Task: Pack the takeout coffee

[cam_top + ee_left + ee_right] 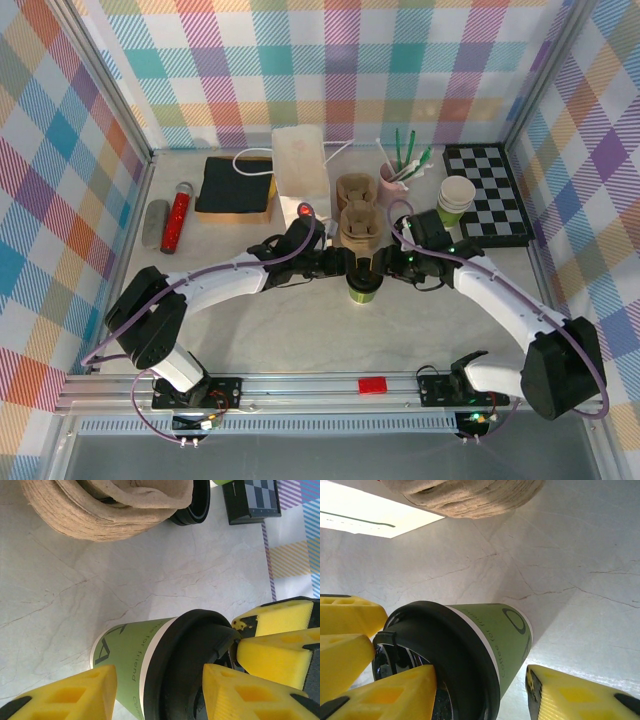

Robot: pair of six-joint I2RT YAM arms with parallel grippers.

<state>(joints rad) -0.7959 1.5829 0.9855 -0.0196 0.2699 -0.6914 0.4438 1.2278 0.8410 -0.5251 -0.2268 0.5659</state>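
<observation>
**Q:** Where is the coffee?

**Op:** The takeout coffee (pixel 362 288), a small green-sided paper cup under a round black plastic lid, stands upright on the pale marble-patterned table (pixel 300 335). It is central, just in front of the brown moulded-pulp cup carrier (pixel 357 218). The tall white paper bag (pixel 300 165) stands to the left of the carrier, apart from the cup.

**Q:** Both arms on it?

**Op:** Both meet it from opposite sides. I have the left gripper (pixel 157 687) straddling it, with one yellow foam finger (pixel 75 695) down by the green wall and the other over the lid's rim. The jaws are roughly half open. I cannot tell whether they pinch the cup or merely bracket it, because finger and wall overlap in my wrist view.

**Q:** And the right?

**Op:** The right gripper (pixel 480 682) mirrors that. One finger lies over the lid. The outer finger (pixel 580 695) shows a sliver of table between itself and the cup wall, so I note those jaws as parted with nothing held.

**Q:** Why two grippers on one cup?

**Op:** My reading is that one arm steadies the body while the other bears on the lid to seat it before the cup travels. A loose lid would spill in the bag. That is judgement only.

**Q:** What is outstanding?

**Op:** The cup is not yet in the carrier or the bag. It needs one firm hold, the other arm clear, and an upright lift.
</observation>
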